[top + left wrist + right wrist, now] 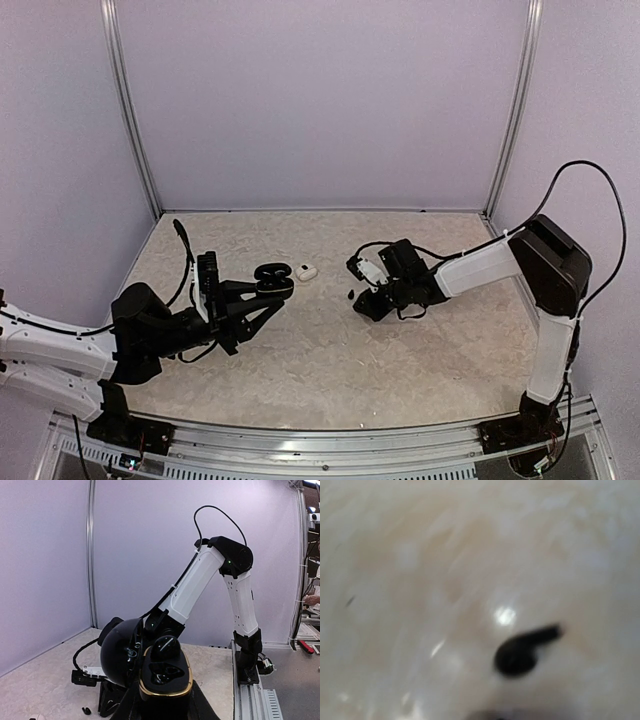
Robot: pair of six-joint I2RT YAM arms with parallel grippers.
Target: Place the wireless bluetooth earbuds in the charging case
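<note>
My left gripper (268, 292) is clamped on the open black charging case (165, 680), which seems raised off the tabletop (330, 360), pockets facing up. The right gripper (366, 298) sits low, just beside a black earbud (520, 652) lying loose on the tabletop. I can't tell how wide its jaws are, because the wrist view is blurred and shows no fingers. A small white piece (306, 271) lies near the case. My worry is that the bud is tiny and glossy, so a slightly off-centre pinch could squirt it sideways or roll it away. Coming in too low could scrape the fingertips on the tabletop. And if the case sits tilted, the bud may not seat.
</note>
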